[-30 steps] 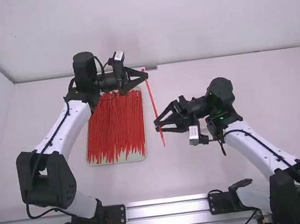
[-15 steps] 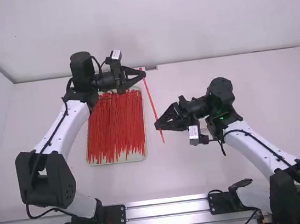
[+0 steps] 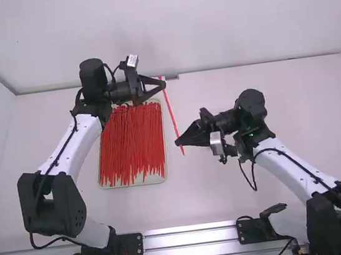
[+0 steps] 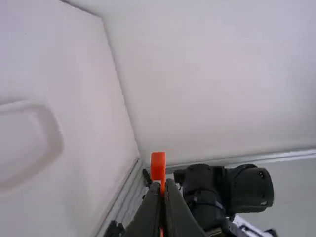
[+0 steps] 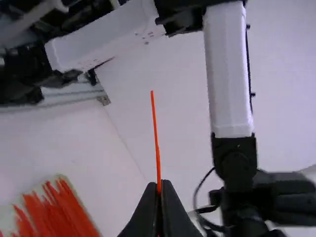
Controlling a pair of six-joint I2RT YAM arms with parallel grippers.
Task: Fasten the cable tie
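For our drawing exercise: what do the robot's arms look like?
The left arm and right arm have white tubular links and black joints. The left end effector and right end effector are black with two tapering fingers. A thin black cable loops beside the right arm.

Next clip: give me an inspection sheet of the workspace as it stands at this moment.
Surface: white table, carrying a tray left of the middle.
Job's things: one red cable tie held between both grippers; tray piled with spare ties.
Clutter: nothing seen.
Grippers: left gripper shut on the cable tie's far end; right gripper shut on its near end.
Cables: black cable loops below the right arm's wrist.
Surroundings: white walls; metal rail at the arms' bases.
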